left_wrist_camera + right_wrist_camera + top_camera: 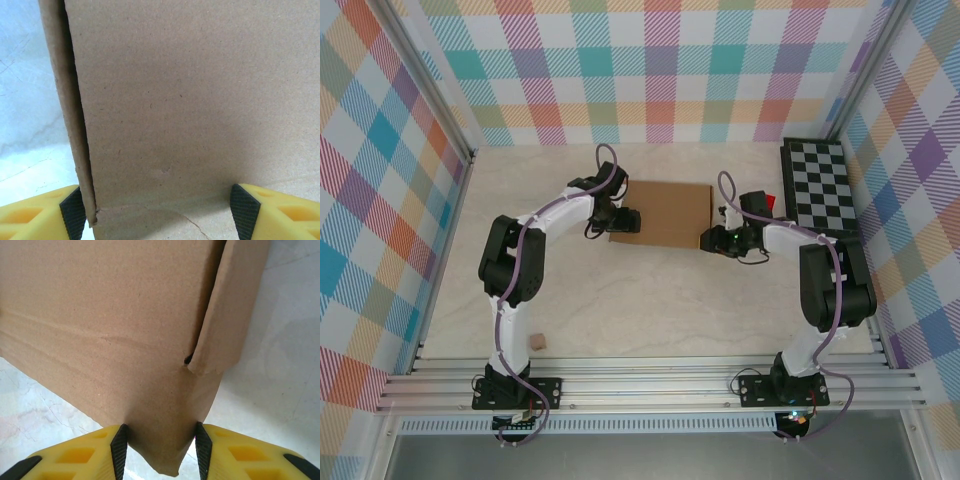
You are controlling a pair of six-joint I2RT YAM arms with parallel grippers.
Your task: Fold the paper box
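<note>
The paper box (pixel 665 212) is a plain brown cardboard piece lying at the middle of the table. My left gripper (pixel 623 220) is at its left edge. In the left wrist view that gripper (pixel 160 215) stands open and wide, with the cardboard panel (pixel 190 100) spanning the gap and a narrow side flap (pixel 65 100) next to the left pad (pixel 74 214). My right gripper (pixel 713 240) is at the box's near right corner. In the right wrist view it (pixel 160 450) is part open around a bent corner of the box (pixel 100 315), the pads on either side of the cardboard beside a small flap (pixel 230 315).
A black-and-white checkered board (pixel 818 185) lies at the back right, with a small red object (pixel 770 203) beside it. A tiny tan cube (pixel 537 342) sits near the left arm's base. Plaid walls enclose the table, and aluminium rails (pixel 650 385) run along the near edge.
</note>
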